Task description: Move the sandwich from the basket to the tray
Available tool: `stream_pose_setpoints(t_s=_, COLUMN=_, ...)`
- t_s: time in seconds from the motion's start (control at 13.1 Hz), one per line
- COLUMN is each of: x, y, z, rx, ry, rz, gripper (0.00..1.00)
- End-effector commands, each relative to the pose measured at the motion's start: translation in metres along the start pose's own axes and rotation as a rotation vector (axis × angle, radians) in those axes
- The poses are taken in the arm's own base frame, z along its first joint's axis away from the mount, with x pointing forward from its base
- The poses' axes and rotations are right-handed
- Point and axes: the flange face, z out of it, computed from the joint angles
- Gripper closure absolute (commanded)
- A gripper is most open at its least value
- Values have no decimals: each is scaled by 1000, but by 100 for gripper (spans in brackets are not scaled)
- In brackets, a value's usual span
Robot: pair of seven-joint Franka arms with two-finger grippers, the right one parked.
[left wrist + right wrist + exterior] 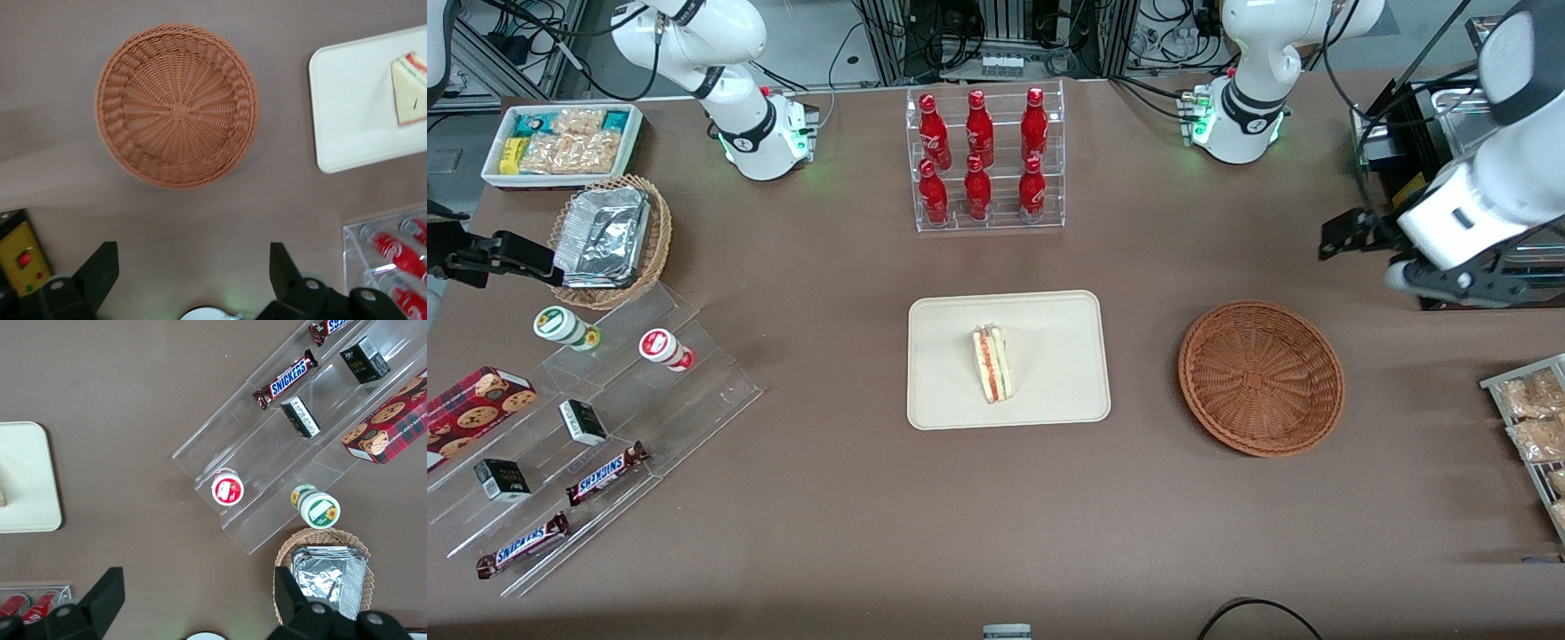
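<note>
the layered bread wedge of the sandwich (992, 364) lies on the smooth cream tray (1049, 391); the round woven wicker basket (1261, 378) sits beside it. the tool (193, 270), released, hangs high above the brown desk (854, 498).

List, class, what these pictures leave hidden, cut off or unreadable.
- Sandwich on the tray: cut by the left wrist view's edge.
- Gripper, open, raised above table near the empty basket: rear parts cut by that view's edge.
- Snack packets: cut by the front view's edge.
- Black boxes: print too small to read.
</note>
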Motion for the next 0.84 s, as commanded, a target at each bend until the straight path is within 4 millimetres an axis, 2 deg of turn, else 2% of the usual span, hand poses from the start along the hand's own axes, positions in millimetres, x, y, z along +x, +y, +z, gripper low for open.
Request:
stream_pose_setpoints(t_s=0.0, x=-24, y=0, z=-20, rx=67, ry=1, rz=40, gripper=0)
stream_pose_setpoints(t_s=0.08, x=-27, y=-6, z=-23, rx=67, ry=-2, rz=35, gripper=0)
stream_pose_setpoints(t_s=0.31, x=-31, y=-7, z=-33, rx=65, ry=8, rz=35, gripper=0)
stream_pose_setpoints(t_s=0.38, x=-27, y=-9, z=-30, rx=62, ry=15, rz=32, gripper=0)
stream_pose_setpoints(t_s=0.61, x=3, y=-19, z=-22, rx=65, ry=74, rz=17, gripper=0)
stream_pose_setpoints(t_s=0.76, x=9, y=-22, z=-24, rx=66, ry=81, rz=16, gripper=0)
